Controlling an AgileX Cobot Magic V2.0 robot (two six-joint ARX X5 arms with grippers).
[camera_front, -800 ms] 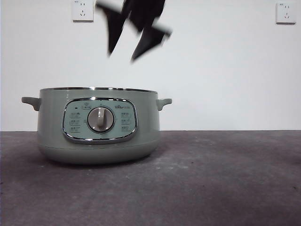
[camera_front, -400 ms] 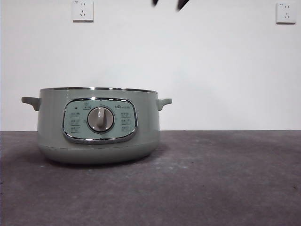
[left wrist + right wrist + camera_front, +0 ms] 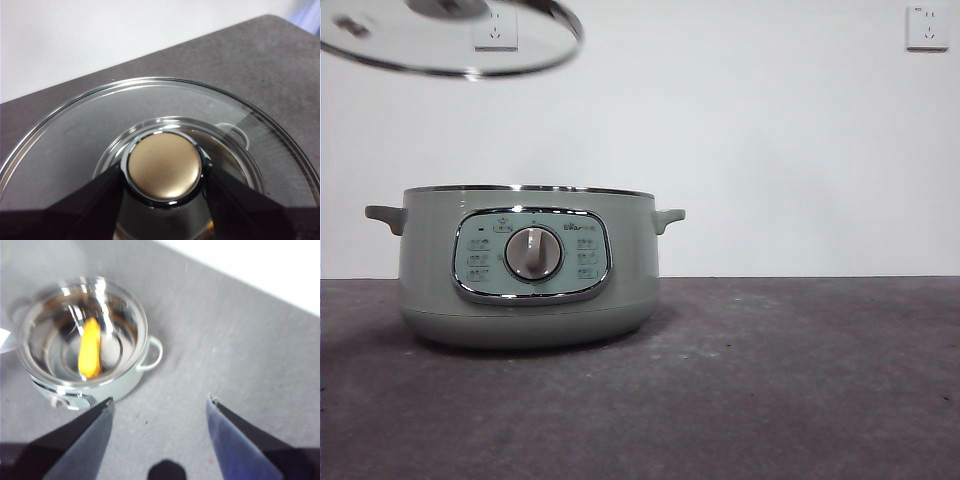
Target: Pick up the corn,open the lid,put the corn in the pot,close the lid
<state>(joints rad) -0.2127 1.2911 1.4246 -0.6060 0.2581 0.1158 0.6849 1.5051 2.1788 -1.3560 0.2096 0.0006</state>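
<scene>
A second ago a dark, blurred end effector hung above the pot point(image 3: 528, 265) at about 12 o'clock; half a second ago only its tips showed at the top edge, and now it is gone from the front view. In its place the lid point(image 3: 450, 40) has come in at about 11 o'clock, tilted, high above the pot and well clear of its rim. The left wrist view shows why: the left end effector point(image 3: 163, 176) is clamped on the lid's knob point(image 3: 163, 167), one jaw against each side, with the glass dome spread around it and the surface visible through it. The right end effector point(image 3: 159, 405) hangs high over the surface with its jaws spread wide and nothing between them; below it the pot stands open, and the corn point(image 3: 90, 348) lies inside on the shiny inner bowl. So the corn looks delivered and the right arm looks done. What seems left is closing: the lid must travel across to sit centred over the pot, level out, and be lowered until its steel rim seats all round. The tilt is the likely risk, since one edge could catch the rim first.
</scene>
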